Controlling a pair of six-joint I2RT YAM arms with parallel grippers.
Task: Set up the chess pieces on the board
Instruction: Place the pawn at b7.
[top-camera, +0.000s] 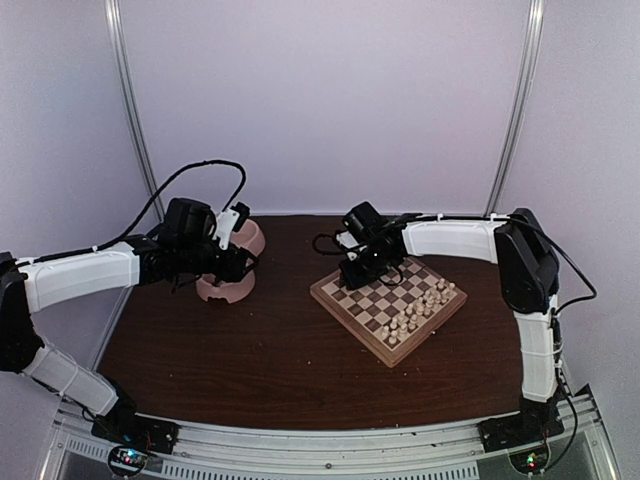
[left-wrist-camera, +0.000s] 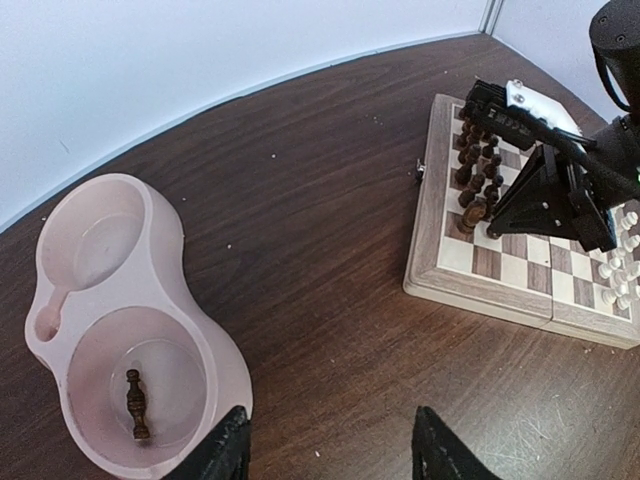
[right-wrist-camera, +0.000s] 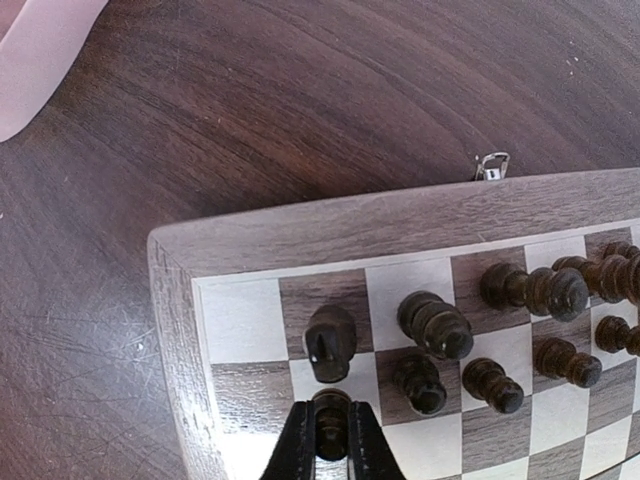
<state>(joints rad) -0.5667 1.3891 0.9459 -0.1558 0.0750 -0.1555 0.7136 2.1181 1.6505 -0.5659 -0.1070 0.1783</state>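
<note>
Left end effector (left-wrist-camera: 330, 452) fingers apart, hovering above tabletop (left-wrist-camera: 320, 250). Pink double bowl (left-wrist-camera: 170, 225): one dark chessman (left-wrist-camera: 135, 403) lying in near compartment. Board (left-wrist-camera: 432, 220) at right, dark pieces (left-wrist-camera: 468, 172) along its edge.

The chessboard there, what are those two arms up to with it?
They are setting up the dark side. The right gripper is shut on a dark chessman near a corner of the board, beside other dark chessmen already standing. The left gripper hangs open by the pink double bowl, where one dark piece lies. Cream chessmen stand on the opposite side.
</note>
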